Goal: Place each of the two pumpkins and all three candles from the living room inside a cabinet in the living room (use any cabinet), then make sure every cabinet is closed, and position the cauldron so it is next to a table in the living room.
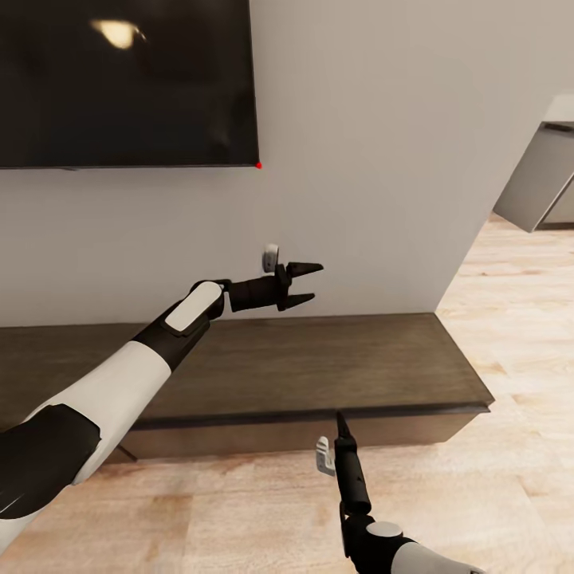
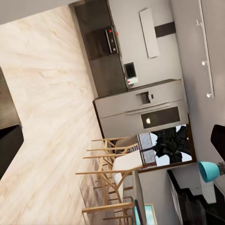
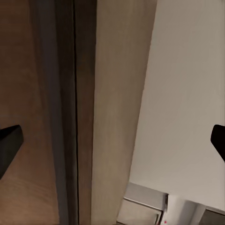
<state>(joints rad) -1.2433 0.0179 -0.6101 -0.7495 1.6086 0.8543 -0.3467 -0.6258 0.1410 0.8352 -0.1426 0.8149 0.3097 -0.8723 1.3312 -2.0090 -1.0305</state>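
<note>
My left gripper (image 1: 303,284) is raised above the top of the cabinet (image 1: 319,359), with its fingers spread apart and nothing between them. It points toward the open end of the room. My right gripper (image 1: 343,426) hangs low, just in front of the cabinet's front edge, pointing at it. In the right wrist view its two fingertips (image 3: 9,143) sit at opposite edges of the frame, so its jaws are wide and empty. The cabinet is the long, low, dark brown unit against the grey wall (image 1: 383,159), below the dark screen (image 1: 127,80). Its front appears shut. In the left wrist view, wooden stools (image 2: 110,159) stand on pale wood flooring (image 2: 47,93).
</note>
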